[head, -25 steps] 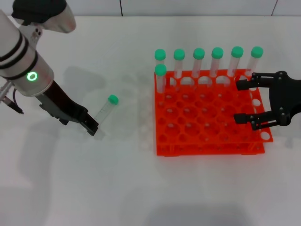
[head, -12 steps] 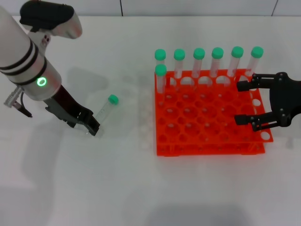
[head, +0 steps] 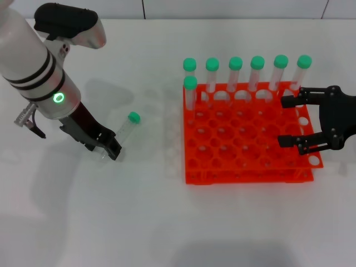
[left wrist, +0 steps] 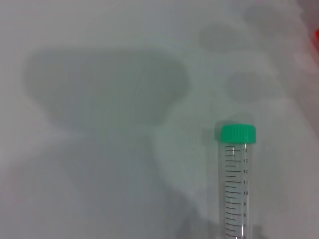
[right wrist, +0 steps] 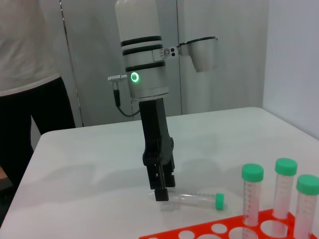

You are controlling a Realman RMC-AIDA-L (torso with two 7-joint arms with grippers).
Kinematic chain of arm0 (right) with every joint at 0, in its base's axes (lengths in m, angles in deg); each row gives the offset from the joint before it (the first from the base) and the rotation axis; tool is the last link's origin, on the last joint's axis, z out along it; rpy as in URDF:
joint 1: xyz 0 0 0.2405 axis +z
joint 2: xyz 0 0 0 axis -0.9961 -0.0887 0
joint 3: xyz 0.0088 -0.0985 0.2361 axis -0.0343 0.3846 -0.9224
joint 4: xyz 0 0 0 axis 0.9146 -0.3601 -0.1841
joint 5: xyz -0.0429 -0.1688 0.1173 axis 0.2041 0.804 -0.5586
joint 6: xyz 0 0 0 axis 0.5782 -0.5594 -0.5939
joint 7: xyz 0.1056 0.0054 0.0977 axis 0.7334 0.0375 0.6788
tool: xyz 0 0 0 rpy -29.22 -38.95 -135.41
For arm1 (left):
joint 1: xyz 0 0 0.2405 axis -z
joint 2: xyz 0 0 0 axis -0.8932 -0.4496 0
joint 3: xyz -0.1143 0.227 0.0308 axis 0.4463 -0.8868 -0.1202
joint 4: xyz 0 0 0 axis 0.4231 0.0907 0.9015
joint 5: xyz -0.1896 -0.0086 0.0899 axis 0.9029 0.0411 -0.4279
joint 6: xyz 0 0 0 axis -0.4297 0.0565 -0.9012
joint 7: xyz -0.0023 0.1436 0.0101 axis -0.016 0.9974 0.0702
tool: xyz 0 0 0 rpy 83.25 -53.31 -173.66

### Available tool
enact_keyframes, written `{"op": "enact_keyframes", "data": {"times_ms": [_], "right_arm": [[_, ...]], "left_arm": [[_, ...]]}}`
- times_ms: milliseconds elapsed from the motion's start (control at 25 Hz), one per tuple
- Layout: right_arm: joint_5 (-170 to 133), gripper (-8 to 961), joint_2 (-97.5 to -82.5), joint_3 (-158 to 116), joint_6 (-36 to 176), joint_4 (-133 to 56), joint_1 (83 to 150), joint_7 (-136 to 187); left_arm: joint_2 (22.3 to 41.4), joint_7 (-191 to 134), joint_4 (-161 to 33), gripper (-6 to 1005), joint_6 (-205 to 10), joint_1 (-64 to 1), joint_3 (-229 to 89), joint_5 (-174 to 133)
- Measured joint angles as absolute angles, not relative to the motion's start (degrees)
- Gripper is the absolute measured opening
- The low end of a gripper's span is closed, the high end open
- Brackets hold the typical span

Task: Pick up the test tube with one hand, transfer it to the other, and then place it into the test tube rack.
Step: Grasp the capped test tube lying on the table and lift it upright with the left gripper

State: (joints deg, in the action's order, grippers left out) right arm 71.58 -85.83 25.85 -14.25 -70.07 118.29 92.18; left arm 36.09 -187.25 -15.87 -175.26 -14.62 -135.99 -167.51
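With the test tube [head: 123, 135] lying flat on the table [head: 139, 211] left of the test tube rack [head: 245, 139], the left gripper [head: 109, 150], whose fingers are partly open, should straddle its clear end squarely before pinching, while the right gripper [head: 292, 121] waits spread above the rack's right edge.

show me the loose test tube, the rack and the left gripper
test tube [head: 125, 129], head view, on its clear body
test tube rack [head: 245, 169], head view, on its orange top grid near the front
left gripper [head: 109, 149], head view, at the black fingertips by the tube's bottom end

bright, even overhead light | soft shadows on table [head: 167, 222] | left wrist view seems hazy
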Motion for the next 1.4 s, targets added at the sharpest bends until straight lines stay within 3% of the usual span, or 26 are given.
{"op": "enact_keyframes", "data": {"times_ms": [280,520,920,1400], "right_arm": [[71.21,869,-85.82,25.84,-14.05,-70.06,118.00,92.18],[71.11,869,-85.84,25.85,-13.60,-70.06,117.91,92.18],[71.06,868,-85.92,25.85,-13.38,-70.06,117.86,92.40],[71.07,868,-85.69,24.48,-13.61,-70.12,117.51,92.33]], "left_arm": [[36.23,-188.08,-15.90,558,-174.90,-14.06,-138.06,-167.36],[36.39,-188.13,-16.25,335,-174.89,-13.93,-138.50,-167.28],[36.37,-188.48,-16.92,181,-174.74,-13.59,-138.39,-167.20],[36.22,-185.73,4.62,187,-171.28,-18.61,-138.55,-166.71]]}}
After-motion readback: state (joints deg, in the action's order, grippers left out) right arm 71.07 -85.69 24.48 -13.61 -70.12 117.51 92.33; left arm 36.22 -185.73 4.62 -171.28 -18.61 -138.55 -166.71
